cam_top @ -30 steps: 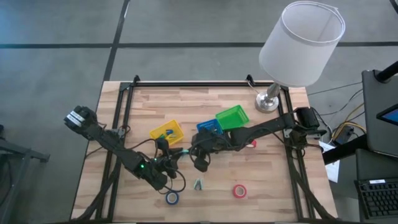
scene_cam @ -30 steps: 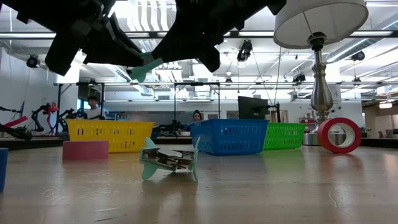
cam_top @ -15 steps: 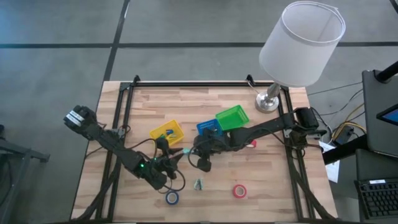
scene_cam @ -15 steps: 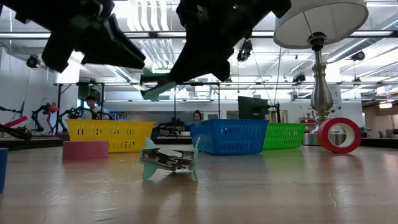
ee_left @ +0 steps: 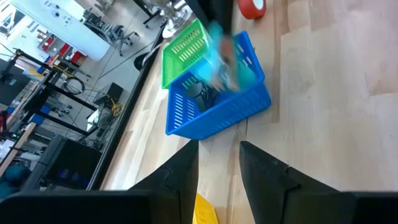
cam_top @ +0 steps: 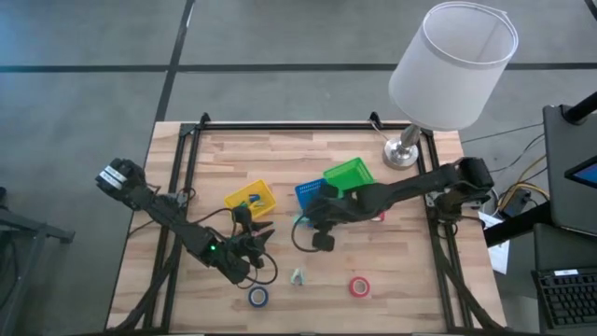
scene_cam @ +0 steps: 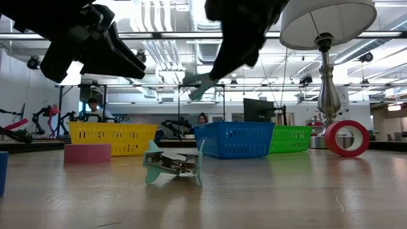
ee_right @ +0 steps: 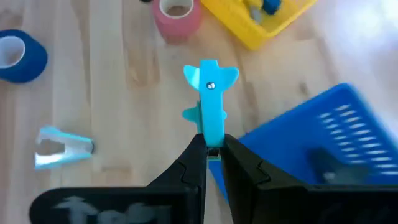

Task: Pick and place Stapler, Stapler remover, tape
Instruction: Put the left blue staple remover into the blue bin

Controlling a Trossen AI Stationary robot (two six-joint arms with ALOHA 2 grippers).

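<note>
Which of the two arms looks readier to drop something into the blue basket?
The right: its pincer already grips a teal plastic staple remover close to the blue plastic basket. The left pincer is open, holding nothing.

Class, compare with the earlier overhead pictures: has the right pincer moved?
Yes. In the overhead view the right pincer, gripping a teal staple remover, has shifted toward the blue basket and away from the left pincer.

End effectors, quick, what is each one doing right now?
Left end effector: open, holding nothing.
Right end effector: closed on a turquoise plastic staple remover beside the blue plastic basket.
</note>
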